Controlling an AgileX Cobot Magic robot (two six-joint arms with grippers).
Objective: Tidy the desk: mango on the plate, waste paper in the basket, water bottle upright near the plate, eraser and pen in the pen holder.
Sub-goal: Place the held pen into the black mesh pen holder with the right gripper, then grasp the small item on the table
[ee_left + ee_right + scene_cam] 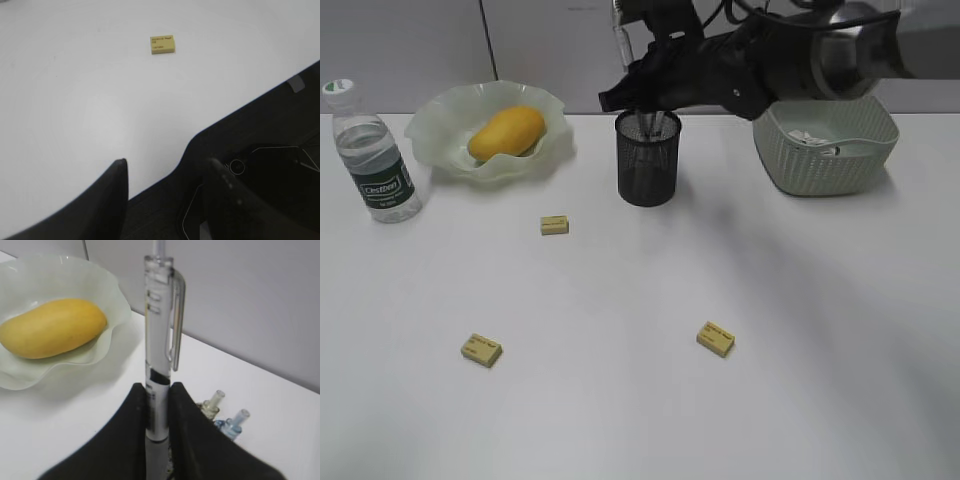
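On the far left of the plain white desk (620, 400) a small clear water bottle with a dark green label (375, 155) stands upright. Next to it the yellow-orange mango (507, 132) lies in the pale green wavy glass plate (440, 125). Three small yellow erasers (554, 225) lie apart on the desk. The left gripper (167, 175) is open and holds nothing. The right gripper (159, 400) pinches a clear pen (159, 340) upright over the black mesh pen holder (648, 160). White waste paper (808, 137) sits in the sage-green woven-look basket (825, 165).
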